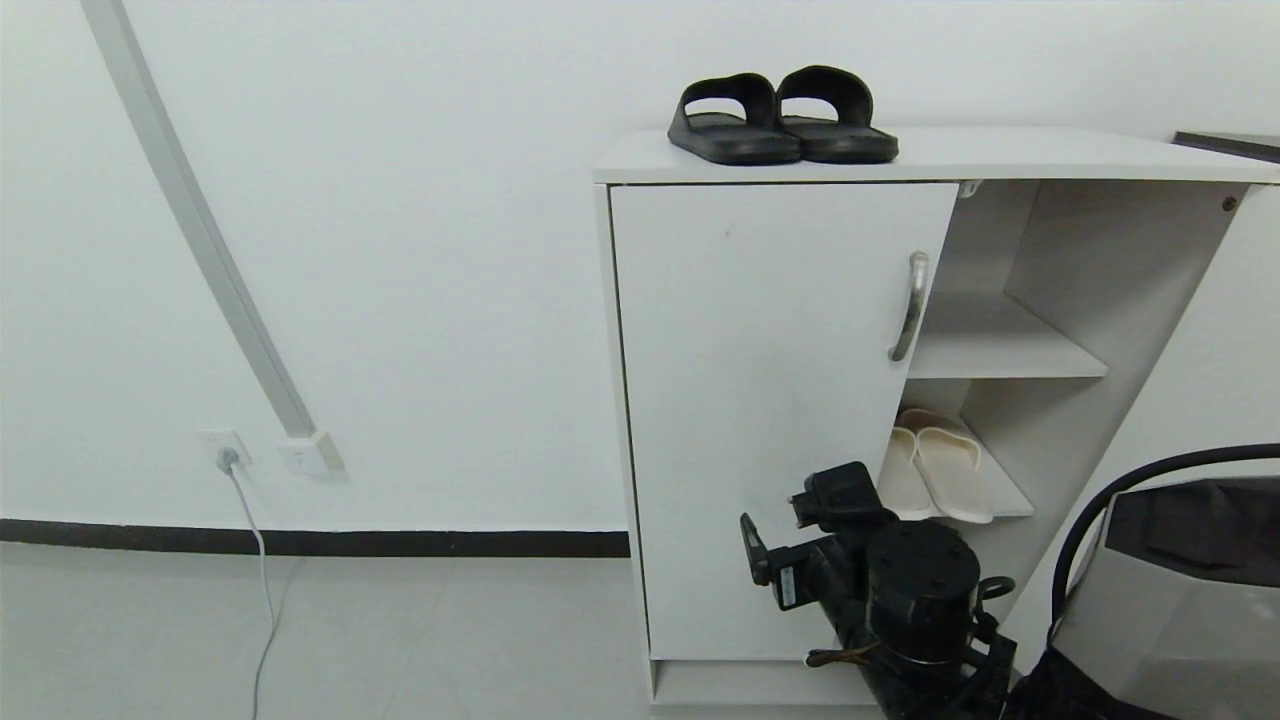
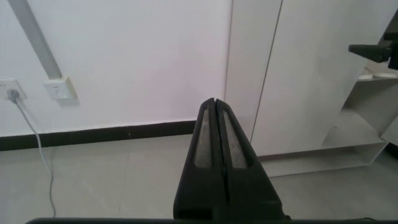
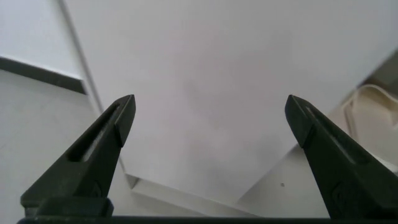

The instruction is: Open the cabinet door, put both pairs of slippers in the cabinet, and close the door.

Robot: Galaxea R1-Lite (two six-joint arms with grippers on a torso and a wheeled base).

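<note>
The white cabinet (image 1: pixel 1050 155) stood with its left door (image 1: pixel 760 400) shut, a curved metal handle (image 1: pixel 910 305) at the door's right edge, and its right-hand compartment open. A pair of black slippers (image 1: pixel 782 125) lay side by side on the cabinet top. A pair of cream slippers (image 1: pixel 935 475) lay side by side on the lower shelf (image 1: pixel 1010 495) of the open compartment.

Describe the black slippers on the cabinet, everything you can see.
The black slippers are a matched pair of slides, matte black, rubber or foam by the look. Each has a thick flat sole and one broad arched band over the forefoot. They sit upright, soles down, side by side with inner edges touching, bands toward the wall, heels toward the camera. They rest on the white cabinet top, near its front edge, above the door. Nothing else touches them.
</note>
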